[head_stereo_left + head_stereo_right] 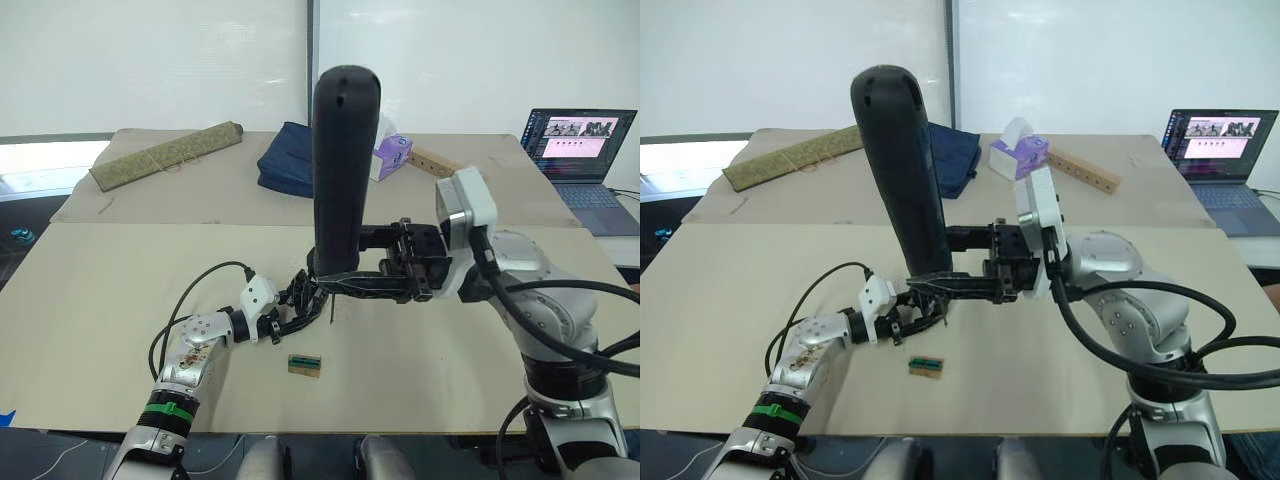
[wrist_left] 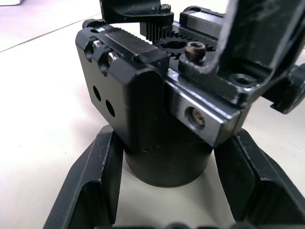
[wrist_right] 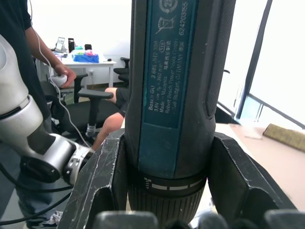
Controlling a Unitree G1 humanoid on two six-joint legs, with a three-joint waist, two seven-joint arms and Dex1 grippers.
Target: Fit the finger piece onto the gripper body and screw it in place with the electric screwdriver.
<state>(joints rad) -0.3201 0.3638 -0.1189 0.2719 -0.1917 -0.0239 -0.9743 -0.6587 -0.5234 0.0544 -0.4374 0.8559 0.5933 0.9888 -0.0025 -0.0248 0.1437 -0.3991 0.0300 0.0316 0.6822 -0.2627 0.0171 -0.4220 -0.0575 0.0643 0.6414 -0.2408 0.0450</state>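
Screwdriving stage: electric screwdriver (image 1: 343, 170) is clamped upright in the right gripper (image 1: 352, 283), bit held above the gripper body (image 2: 157, 114), which is clasped steady by the left gripper (image 1: 300, 303) on the counter (image 1: 100, 330).

Both pincers (image 1: 300, 300) (image 1: 345, 283) clamped, about half open

Pale beige tabletop (image 1: 90, 330) in front, butted against a 2nd, browner tabletop (image 1: 190, 195) behind, with a seam between the 2. Beyond, a white wall (image 1: 150, 60) split by a grey vertical post (image 1: 311, 50), brightly and evenly lit. On the far tabletop: a rolled olive mat (image 1: 165, 155), a folded navy cloth (image 1: 287, 160), a purple tissue box (image 1: 392, 155), a holed wooden strip (image 1: 432, 160). An open laptop (image 1: 582, 140) at the right edge. Seen from the right wrist: tall windows (image 3: 281, 57), black office chairs (image 3: 93, 102), a cluttered white desk (image 3: 88, 62), a standing person (image 3: 28, 43).
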